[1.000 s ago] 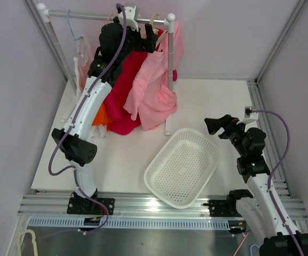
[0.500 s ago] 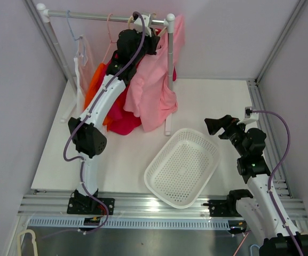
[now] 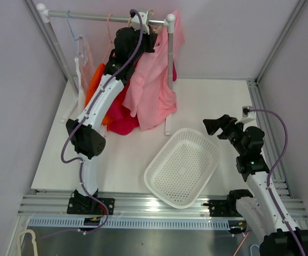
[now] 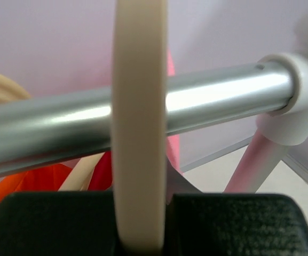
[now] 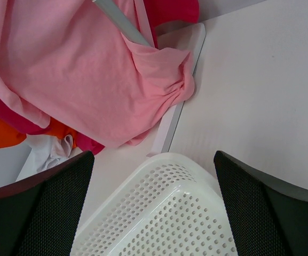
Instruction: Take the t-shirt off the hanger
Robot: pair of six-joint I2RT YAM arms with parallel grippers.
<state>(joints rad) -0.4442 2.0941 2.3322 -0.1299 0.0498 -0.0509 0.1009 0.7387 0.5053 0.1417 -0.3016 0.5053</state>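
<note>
Clamping the cream hanger hook (image 4: 139, 106) at the steel rail (image 4: 223, 98), top centre, the left gripper (image 4: 140, 224) could snag it on the white end fitting (image 4: 298, 106) just right if lifted askew. Pink t-shirt (image 3: 152, 88) hangs beneath. Open tabletop (image 3: 223, 101) lies lower centre around the basket (image 3: 183, 166); the right gripper (image 3: 213, 125) waits there, jaws spread.

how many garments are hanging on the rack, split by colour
pink garment: 1
red garment: 1
orange garment: 1
white garment: 1
total: 4
</note>
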